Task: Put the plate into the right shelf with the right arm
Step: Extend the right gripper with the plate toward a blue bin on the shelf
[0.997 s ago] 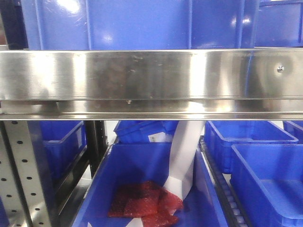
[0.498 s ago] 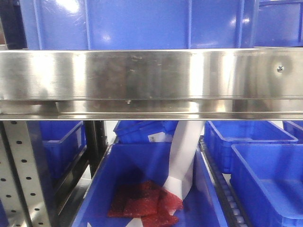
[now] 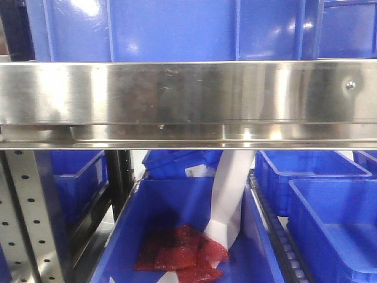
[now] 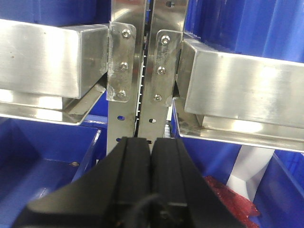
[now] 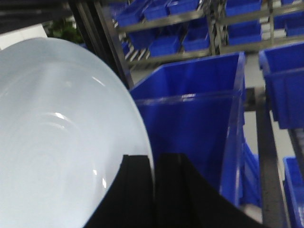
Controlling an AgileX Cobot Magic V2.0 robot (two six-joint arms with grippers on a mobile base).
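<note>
The plate, white and glossy, fills the left half of the right wrist view, held on edge. My right gripper is shut on the plate's rim, one black finger on each face. A tall blue bin stands just beyond the plate. The right shelf shows as a wide brushed-steel beam across the front view, and as the beam right of the bolted uprights in the left wrist view. My left gripper is shut on nothing, pointing at those uprights. Neither gripper nor the plate appears in the front view.
Blue bins sit above and below the steel beam. The lower middle bin holds red bubble-wrap bags and a white paper strip. A perforated upright stands at lower left. More racks of blue bins fill the background.
The front view has shifted very slightly sideways; nothing else has visibly changed.
</note>
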